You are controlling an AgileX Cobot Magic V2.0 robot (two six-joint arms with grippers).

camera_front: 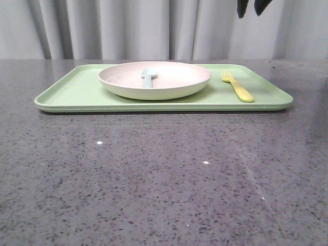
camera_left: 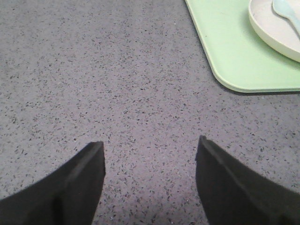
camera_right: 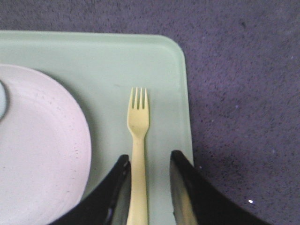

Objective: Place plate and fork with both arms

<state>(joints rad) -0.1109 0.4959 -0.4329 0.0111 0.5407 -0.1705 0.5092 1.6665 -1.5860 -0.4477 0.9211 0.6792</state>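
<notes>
Fingertips of the right gripper (camera_right: 149,161) stand parted above the tray, high over the small yellow plastic fork (camera_right: 138,140) without visible contact. Left gripper (camera_left: 150,154) is spread open over the speckled grey stone table (camera_left: 117,84). Fork lies on the rectangular light-green tray (camera_front: 77,92), beside the round cream-pink plate (camera_front: 169,82) holding a pale blue spoon (camera_front: 148,77).

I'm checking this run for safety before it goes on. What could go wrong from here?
1. The right end effector is well above the fork. The fork lies flat on the tray, so the fingers may scrape the tray or slip off.
2. The plate is beside the fork and could get nudged.
3. The spoon lies loose in the plate and could slide if it is lifted.
</notes>
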